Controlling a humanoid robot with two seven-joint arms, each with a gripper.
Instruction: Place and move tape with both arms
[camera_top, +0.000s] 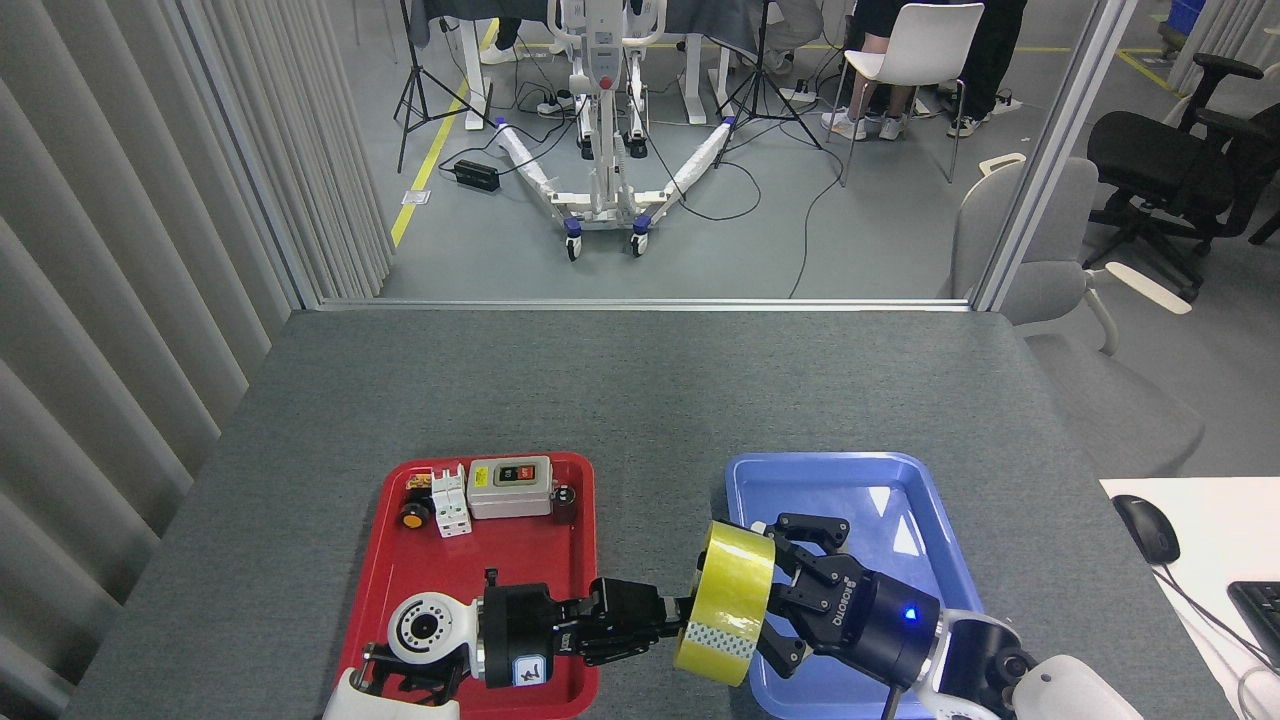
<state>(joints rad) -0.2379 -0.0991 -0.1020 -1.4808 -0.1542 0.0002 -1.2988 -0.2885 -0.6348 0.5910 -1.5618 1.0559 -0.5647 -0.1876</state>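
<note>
Left gripper (672, 622) fingers clenched on the yellow translucent tape roll (728, 603), held upright; right gripper (778, 582) fingers spread around its far side, above the blue plastic tray (905, 478).

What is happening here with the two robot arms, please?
The robot is passing a roll of yellow packing tape between its arms. The left gripper holds the roll on edge in the air, between the red tray and the blue tray. The right gripper is at the roll's other side, its jaws closing around it. Whether they grip it yet cannot be told. The red tray holds small electrical parts.
</note>
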